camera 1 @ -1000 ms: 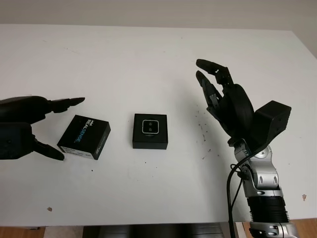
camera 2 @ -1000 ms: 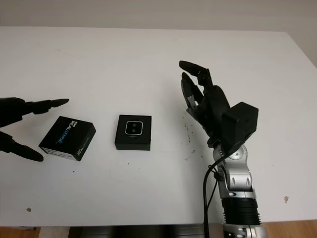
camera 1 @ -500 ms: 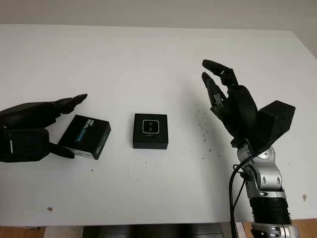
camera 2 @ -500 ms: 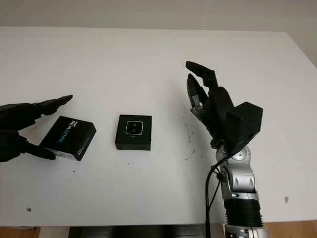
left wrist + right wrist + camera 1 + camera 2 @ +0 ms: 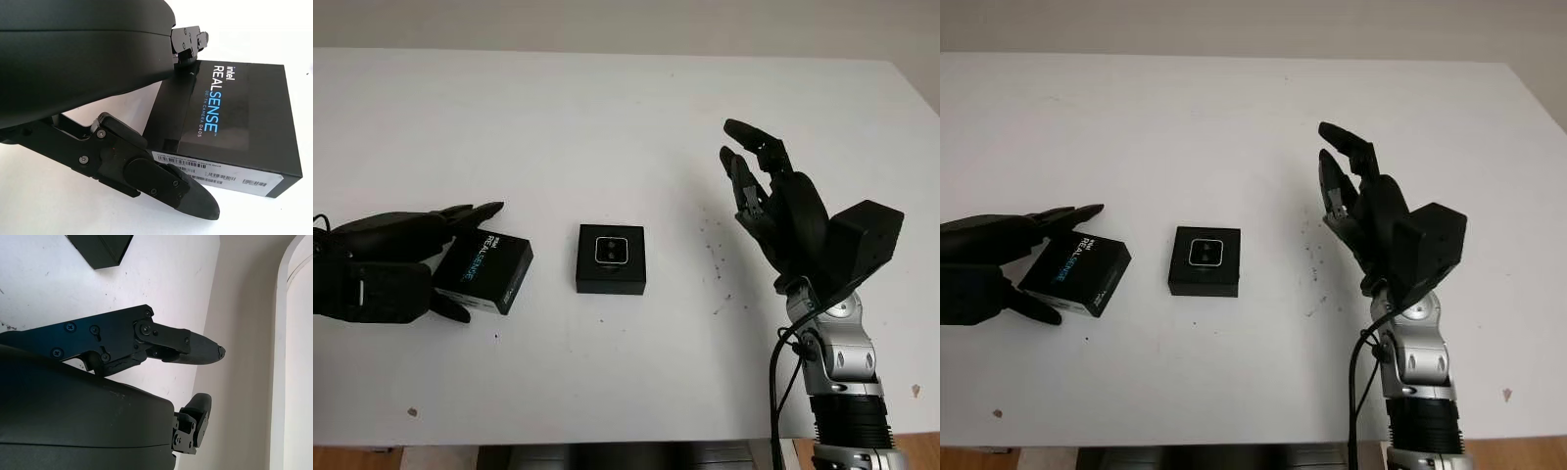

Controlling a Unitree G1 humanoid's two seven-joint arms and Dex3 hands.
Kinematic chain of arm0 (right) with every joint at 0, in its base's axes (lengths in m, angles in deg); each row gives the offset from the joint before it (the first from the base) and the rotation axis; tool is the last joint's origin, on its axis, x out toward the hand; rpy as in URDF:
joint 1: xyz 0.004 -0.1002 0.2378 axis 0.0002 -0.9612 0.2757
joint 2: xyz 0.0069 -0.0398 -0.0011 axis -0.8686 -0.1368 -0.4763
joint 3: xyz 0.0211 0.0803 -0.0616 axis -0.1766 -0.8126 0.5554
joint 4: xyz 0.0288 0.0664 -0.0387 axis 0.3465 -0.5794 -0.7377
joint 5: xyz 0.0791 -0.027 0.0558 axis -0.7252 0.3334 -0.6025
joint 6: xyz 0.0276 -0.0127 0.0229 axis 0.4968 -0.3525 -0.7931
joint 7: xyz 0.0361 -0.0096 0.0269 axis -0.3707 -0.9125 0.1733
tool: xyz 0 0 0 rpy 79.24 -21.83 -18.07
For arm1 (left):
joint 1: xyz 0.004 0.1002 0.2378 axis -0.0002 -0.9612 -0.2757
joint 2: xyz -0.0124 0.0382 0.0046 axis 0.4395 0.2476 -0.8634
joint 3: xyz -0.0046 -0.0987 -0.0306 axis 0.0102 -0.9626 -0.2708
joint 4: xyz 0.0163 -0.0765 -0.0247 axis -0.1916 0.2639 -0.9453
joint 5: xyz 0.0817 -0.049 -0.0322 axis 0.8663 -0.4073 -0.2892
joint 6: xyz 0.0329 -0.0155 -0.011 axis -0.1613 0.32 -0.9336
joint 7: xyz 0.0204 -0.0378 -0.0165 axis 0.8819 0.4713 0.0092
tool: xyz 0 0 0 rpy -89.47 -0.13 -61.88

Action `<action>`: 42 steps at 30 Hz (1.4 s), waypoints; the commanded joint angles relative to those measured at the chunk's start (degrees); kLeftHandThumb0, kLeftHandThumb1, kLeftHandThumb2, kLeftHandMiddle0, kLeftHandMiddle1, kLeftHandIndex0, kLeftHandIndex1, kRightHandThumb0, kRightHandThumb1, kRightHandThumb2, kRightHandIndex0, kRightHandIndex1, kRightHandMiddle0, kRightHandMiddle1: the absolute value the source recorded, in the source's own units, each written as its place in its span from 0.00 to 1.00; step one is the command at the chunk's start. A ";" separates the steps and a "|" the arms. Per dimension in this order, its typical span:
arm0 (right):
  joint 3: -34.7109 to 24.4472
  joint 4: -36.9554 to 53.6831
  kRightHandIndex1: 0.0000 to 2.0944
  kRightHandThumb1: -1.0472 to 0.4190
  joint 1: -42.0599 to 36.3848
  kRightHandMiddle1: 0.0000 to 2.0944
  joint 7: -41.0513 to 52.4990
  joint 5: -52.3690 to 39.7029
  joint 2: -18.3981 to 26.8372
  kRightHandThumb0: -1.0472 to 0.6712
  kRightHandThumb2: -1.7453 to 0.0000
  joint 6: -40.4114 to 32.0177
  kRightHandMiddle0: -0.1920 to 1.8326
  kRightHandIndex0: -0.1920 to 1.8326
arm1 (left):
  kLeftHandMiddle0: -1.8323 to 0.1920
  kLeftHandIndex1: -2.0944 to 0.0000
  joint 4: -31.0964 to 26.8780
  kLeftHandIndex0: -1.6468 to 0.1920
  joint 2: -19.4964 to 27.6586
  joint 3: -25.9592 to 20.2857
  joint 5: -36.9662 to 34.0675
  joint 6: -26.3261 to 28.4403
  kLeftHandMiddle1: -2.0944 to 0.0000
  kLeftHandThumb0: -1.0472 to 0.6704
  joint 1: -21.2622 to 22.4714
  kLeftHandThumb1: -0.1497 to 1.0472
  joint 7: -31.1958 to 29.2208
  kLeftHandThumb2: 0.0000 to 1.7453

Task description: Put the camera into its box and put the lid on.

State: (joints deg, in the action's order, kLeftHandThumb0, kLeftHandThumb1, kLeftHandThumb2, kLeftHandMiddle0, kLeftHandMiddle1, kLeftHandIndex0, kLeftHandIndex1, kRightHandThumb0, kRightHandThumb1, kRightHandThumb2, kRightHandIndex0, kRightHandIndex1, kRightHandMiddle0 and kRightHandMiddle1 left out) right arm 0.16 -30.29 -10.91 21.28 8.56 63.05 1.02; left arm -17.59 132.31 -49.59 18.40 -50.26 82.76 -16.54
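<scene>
Glossy black cardboard lid (image 5: pixel 230 122), matt white table (image 5: pixel 607 117), matt black plastic fingers (image 5: pixel 161 178)

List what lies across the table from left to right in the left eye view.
left hand, its fingers around the RealSense lid → open box with the camera in it → right hand, raised and open, on the white table.

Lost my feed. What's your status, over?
Left hand open around the RealSense lid, not yet lifted. Right hand open, raised right of the box. Camera seated inside. Path clear.
</scene>
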 commanded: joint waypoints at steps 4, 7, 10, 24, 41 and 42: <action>0.09 1.30 0.03 0.00 -0.41 0.39 -0.39 0.17 -0.04 0.31 0.67 -0.42 0.04 0.19 | 0.91 0.96 1.29 0.94 -0.10 2.13 1.17 -2.42 0.97 0.20 0.91 0.82 -0.74 0.03; 0.22 1.45 0.03 0.00 -0.46 0.39 -0.29 0.20 0.01 0.31 0.66 -0.42 0.04 0.18 | 0.90 0.96 1.64 0.92 -0.19 2.53 1.84 -3.60 0.97 0.22 1.05 0.81 -0.55 0.03; 0.26 1.44 0.03 0.00 -0.63 0.39 -0.15 0.25 0.16 0.31 0.66 -0.52 0.03 0.18 | 0.87 0.95 1.86 0.89 -0.49 2.71 3.70 -5.11 0.96 0.25 0.78 0.82 1.61 0.03; 0.33 0.89 0.03 0.00 -0.59 0.39 0.19 1.41 0.20 0.31 0.67 -0.26 0.04 0.19 | 0.86 0.40 7.71 0.88 -3.78 0.89 3.31 -14.99 0.37 0.39 -1.16 0.99 15.63 0.06; 0.53 1.17 0.02 0.00 -0.22 0.42 0.99 1.21 0.14 0.30 0.70 -1.98 0.02 0.17 | 0.89 0.28 1.52 0.90 -7.49 -2.52 -5.36 -1.24 0.20 0.35 -3.38 1.00 11.47 0.11; 0.57 1.13 0.02 0.00 -0.27 0.42 1.07 1.30 0.17 0.29 0.70 -1.93 0.02 0.17 | 0.89 0.27 1.17 0.90 -7.54 -2.61 -5.35 -0.90 0.20 0.35 -3.27 1.00 11.55 0.13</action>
State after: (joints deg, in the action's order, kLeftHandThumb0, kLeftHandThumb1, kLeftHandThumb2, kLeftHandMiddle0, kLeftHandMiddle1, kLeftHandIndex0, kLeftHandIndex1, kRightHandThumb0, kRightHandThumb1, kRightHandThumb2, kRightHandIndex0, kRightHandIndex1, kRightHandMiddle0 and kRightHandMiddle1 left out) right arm 0.55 -30.14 -11.26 22.21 10.16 63.05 -0.90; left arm -16.09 125.45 -52.17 13.24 -51.65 81.01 -4.54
